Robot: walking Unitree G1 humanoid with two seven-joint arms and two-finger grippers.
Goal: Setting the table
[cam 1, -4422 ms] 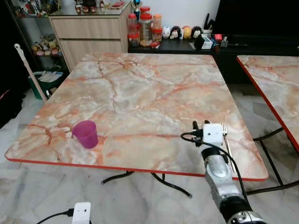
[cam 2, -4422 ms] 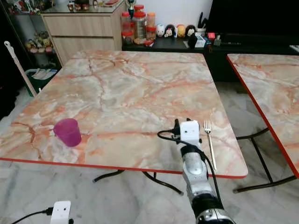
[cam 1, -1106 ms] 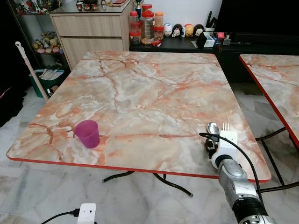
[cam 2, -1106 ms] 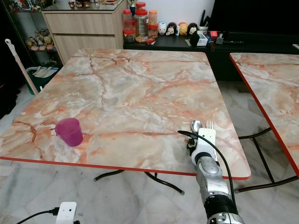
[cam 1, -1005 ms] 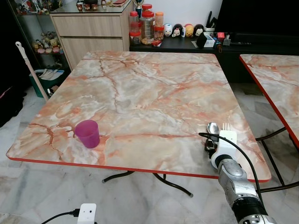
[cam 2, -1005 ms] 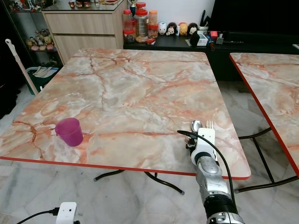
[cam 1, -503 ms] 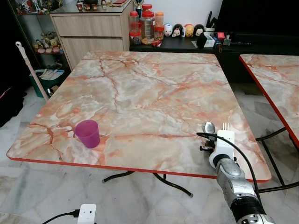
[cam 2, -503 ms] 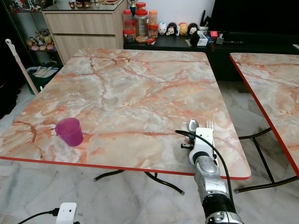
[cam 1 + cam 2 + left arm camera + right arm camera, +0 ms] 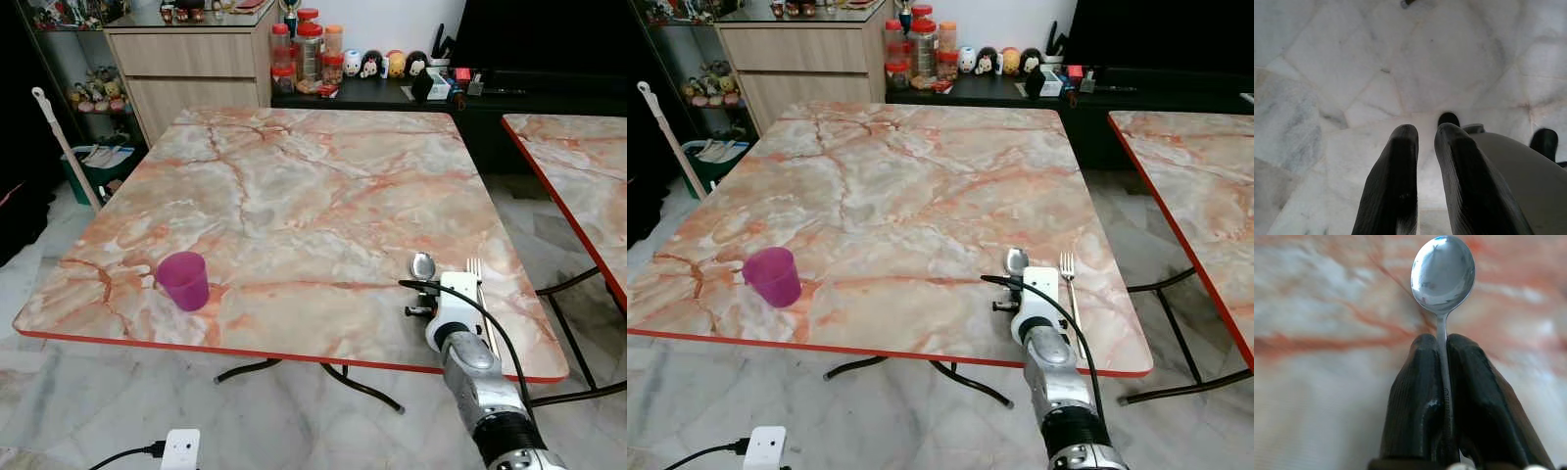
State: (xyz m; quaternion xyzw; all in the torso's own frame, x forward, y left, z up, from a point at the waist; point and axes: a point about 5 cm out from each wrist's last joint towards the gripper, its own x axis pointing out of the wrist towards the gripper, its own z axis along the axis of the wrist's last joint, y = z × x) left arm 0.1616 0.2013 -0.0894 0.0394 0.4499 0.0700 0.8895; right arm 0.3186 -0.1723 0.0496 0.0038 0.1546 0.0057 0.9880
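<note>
Spoon [image 9: 1443, 274]: plain polished steel, oval bowl mirror-bright, thin straight handle. Clamped by the handle between the closed jaws of the right gripper [image 9: 1444, 345], bowl poking out past the fingertips [image 9: 1422, 345]. Faint stamped marking on the handle, too small to read. Held low over the surface [image 9: 294, 196], near its front right corner, bowl toward the far edge. Touching or just above the marble: cannot tell.

Fork [image 9: 1069, 282]: same bright steel, lying flat just beside the spoon on the side of the right edge, tines toward the far edge.

Cup [image 9: 183, 280]: magenta plastic, upright, near the front left corner, well apart from the cutlery.

Left gripper [image 9: 1425, 139]: hanging over the pale tiled floor [image 9: 1352, 63], jaws slightly parted, holding nothing.
</note>
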